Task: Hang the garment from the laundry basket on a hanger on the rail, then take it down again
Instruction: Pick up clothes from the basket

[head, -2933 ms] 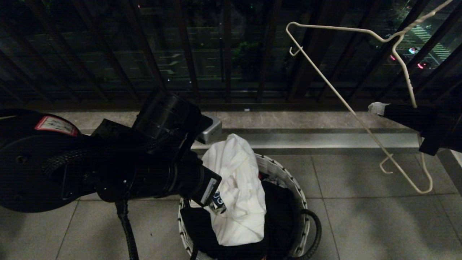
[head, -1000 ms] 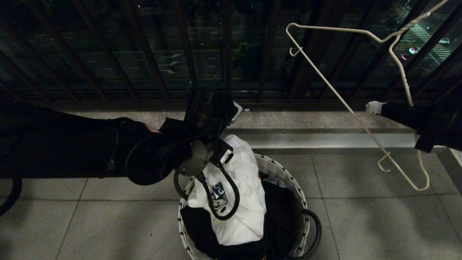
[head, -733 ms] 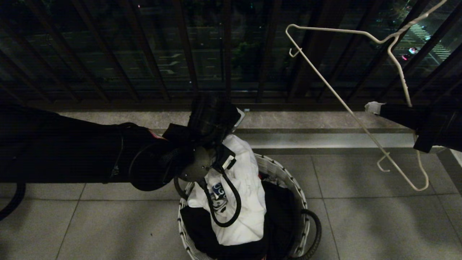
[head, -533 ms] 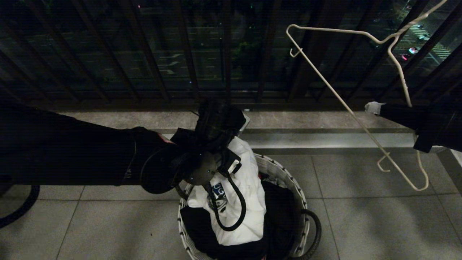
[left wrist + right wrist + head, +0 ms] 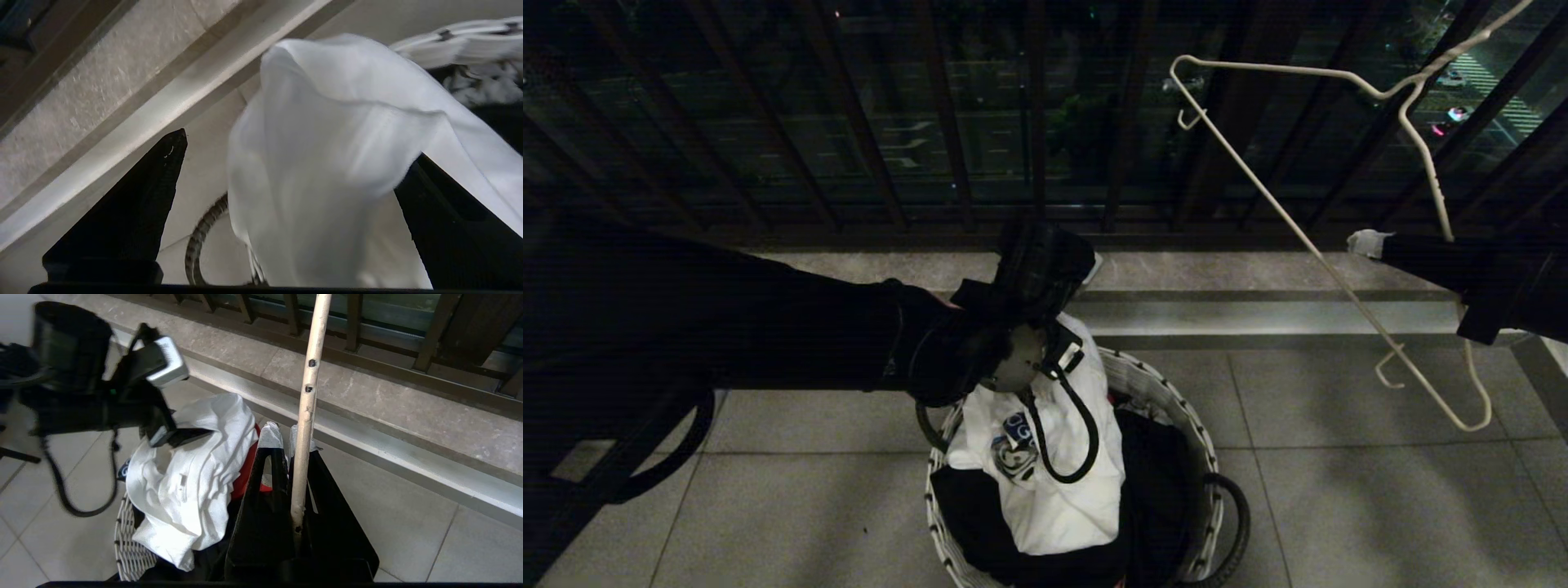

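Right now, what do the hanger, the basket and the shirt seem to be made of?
Hanger: thin wire, probably metal with a worn white coating, chipped in spots. Basket: woven strands, white with dark flecks; fibre unclear. Shirt: soft white cloth, likely cotton knit; it folds limply.

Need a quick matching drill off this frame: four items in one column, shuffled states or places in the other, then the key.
Items
1. T-shirt
2. wire hanger
3. left end effector
4. red cloth

States
A. clamped in the shut right end effector, held up in front of the balcony railing
B. open, fingers either side of a raised white fold
C. heaped on top in the woven laundry basket, chest graphic showing
D. mostly buried in the basket under the white fabric

Pairs: 1-C, 2-A, 3-B, 4-D
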Motion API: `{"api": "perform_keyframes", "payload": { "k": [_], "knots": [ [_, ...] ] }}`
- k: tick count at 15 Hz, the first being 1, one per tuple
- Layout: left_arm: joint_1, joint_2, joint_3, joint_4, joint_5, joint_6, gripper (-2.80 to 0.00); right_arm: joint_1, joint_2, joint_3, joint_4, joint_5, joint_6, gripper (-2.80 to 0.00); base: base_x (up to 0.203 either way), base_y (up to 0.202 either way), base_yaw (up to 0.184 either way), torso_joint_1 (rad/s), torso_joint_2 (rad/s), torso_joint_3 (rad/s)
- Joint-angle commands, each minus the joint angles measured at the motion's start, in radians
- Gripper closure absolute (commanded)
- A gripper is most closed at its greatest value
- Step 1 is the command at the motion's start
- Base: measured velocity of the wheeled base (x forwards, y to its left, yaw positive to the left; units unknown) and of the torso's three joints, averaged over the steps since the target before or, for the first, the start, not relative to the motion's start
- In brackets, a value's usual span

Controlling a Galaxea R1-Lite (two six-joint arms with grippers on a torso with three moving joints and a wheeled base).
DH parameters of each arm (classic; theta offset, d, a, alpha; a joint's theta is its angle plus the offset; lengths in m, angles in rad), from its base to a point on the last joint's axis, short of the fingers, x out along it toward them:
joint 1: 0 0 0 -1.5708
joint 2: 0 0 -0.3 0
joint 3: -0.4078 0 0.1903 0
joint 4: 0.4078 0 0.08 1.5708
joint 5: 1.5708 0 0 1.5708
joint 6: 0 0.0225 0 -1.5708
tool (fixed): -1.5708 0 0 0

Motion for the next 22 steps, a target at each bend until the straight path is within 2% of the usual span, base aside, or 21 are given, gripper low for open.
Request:
{"api": "perform_keyframes", "payload": {
  "k": [1,13,14,20,22],
  "knots": [
    [0.011,0.031,-0.015,0.000,0.004,0.001,-2.80,0.001,0.002,-0.001,-0.003,0.003,-0.001,0.00,0.000,0.000,0.000,0.000,0.00,0.000],
    [0.023,-0.014,-0.009,0.001,0.002,-0.016,-2.80,0.001,0.002,-0.001,-0.003,0.003,-0.002,0.00,0.000,0.000,0.000,0.000,0.00,0.000],
    [0.027,-0.008,-0.003,0.001,0.004,-0.017,0.00,0.001,0.002,-0.001,-0.003,0.003,-0.002,0.00,0.000,0.000,0.000,0.000,0.00,0.000],
    [0.031,-0.040,0.006,0.000,0.004,-0.024,0.00,0.001,0.003,-0.001,-0.003,0.003,-0.002,0.00,0.000,0.000,0.000,0.000,0.00,0.000],
    [0.029,-0.081,0.016,0.000,0.005,-0.043,0.00,0.001,0.001,-0.001,-0.003,0.003,-0.002,0.00,0.000,0.000,0.000,0.000,0.00,0.000]
  ]
}}
